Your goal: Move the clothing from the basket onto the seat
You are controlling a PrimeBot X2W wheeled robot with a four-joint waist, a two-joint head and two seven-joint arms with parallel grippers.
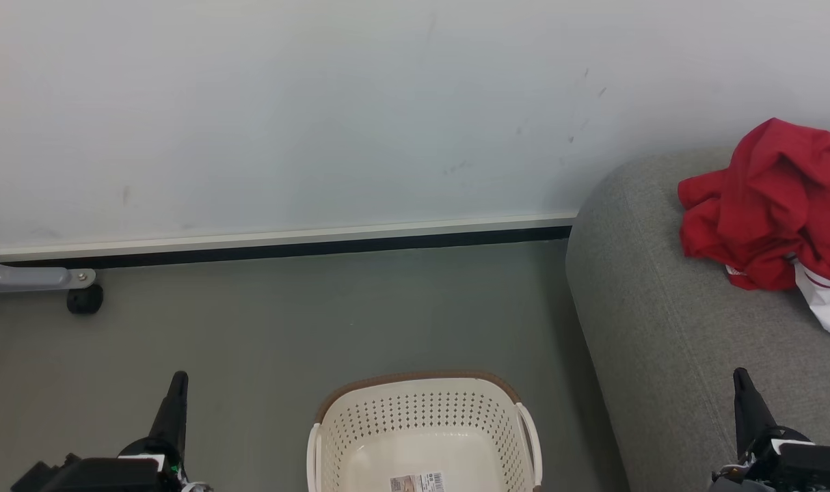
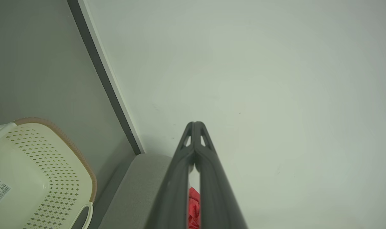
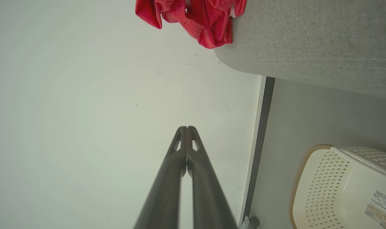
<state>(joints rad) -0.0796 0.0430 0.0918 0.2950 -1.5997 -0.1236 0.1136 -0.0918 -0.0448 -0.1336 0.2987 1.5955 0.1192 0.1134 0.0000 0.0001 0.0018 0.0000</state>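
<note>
The only label is a barcode sticker (image 1: 418, 482) on the inner floor of the basket (image 1: 422, 410). Its bars and a small picture panel can be made out, but the print is too small to read in any view.

The head view's bottom edge cuts the basket off, so just its far half, brown rim and two side handles show. It stands on the grey floor (image 1: 285, 342), just beside the end of the seat (image 1: 661, 328). The clothing (image 1: 770, 198) lies in a crumpled red heap on top of the seat, well apart from the basket, with a white band hanging at its lower edge. The frame's right edge clips it. In the left wrist view, only a red sliver shows through the slit between the fingers. At the far left, a grey leg with a black castor (image 1: 85, 299) is partly cut off.

The left gripper (image 1: 178, 379) sits at the lower left and the right gripper (image 1: 740, 374) at the lower right, over the seat's front. Both point up towards the pale wall (image 1: 319, 102). Each pair of jaws is clenched tip to tip and grasps nothing.
</note>
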